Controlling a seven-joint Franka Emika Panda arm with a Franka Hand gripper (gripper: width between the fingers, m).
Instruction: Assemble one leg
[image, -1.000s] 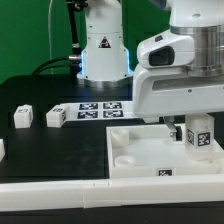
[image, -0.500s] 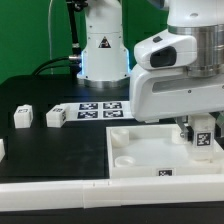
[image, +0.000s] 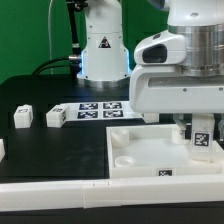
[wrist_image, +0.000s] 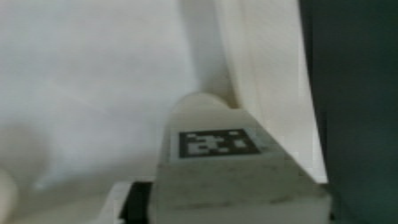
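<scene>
1. the gripper hangs over the near corner of the white tabletop, on the exterior view's right. its jaws look clamped on the leg, which stands upright between them with its marker tag facing the camera.
2. the wrist view shows the leg close up, tag on its face, beside a raised white edge. whether its lower end is touching the tabletop or is just above it, i cannot tell from either view.
3. risk 1, as i judge it: the target socket is hidden behind the hand, so a small offset could land the leg on the rim, not in the hole, and tip it in the jaws.
4. risk 2: pressing down while misaligned could shove the tabletop across the black table, though a white rail braces its front side.
5. risk 3: letting go before the leg is seated would let it topple.
6. containers: the only hollows here are the tabletop's round sockets. the front socket shows no leg in it.
7. 1 spare leg and a 2nd spare leg lie well apart from the tabletop, near the marker board.
</scene>
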